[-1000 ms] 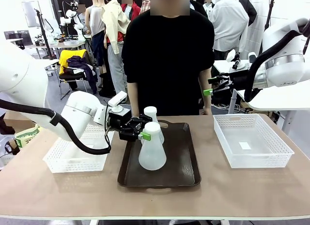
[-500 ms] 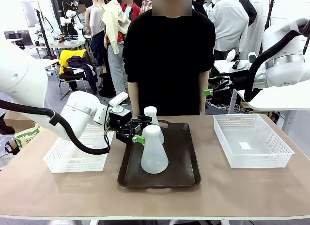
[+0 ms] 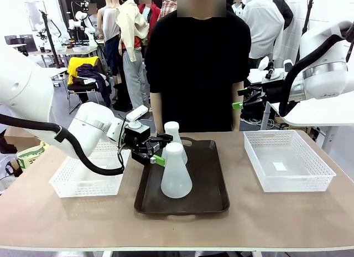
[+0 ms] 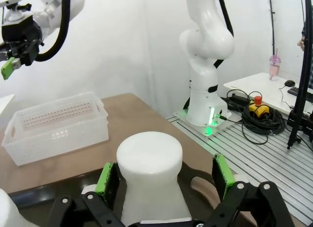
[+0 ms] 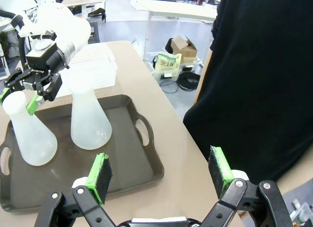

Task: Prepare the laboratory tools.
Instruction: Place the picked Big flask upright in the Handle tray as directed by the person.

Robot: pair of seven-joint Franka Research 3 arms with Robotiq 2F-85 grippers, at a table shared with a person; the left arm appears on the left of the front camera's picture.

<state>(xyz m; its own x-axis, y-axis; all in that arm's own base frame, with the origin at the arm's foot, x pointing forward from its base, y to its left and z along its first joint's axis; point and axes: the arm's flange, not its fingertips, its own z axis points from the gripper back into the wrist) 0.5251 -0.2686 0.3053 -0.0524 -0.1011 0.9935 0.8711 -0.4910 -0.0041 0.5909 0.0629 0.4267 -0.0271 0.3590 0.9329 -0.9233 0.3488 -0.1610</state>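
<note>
Two translucent white conical flasks stand upright on a dark brown tray (image 3: 213, 185). The near flask (image 3: 176, 176) has its neck between the fingers of my left gripper (image 3: 159, 153), which is open, with a gap on each side. In the left wrist view that flask's neck (image 4: 149, 168) rises between the green pads (image 4: 105, 178). The far flask (image 3: 172, 129) stands just behind it. Raised at the right, well away from the tray, my right gripper (image 3: 239, 101) is open and holds nothing. In the right wrist view, both flasks (image 5: 90, 119) (image 5: 27, 134) show beyond my open right gripper (image 5: 159, 175).
A white mesh basket (image 3: 287, 160) sits at the table's right and another (image 3: 83, 176) at the left, under my left arm. A person in a black top (image 3: 193, 68) stands at the far edge behind the tray. The front strip of the table is bare.
My left gripper has opened and let go of the near flask's neck. The flask now stands free on the tray, and the gripper has eased slightly back to the left.
</note>
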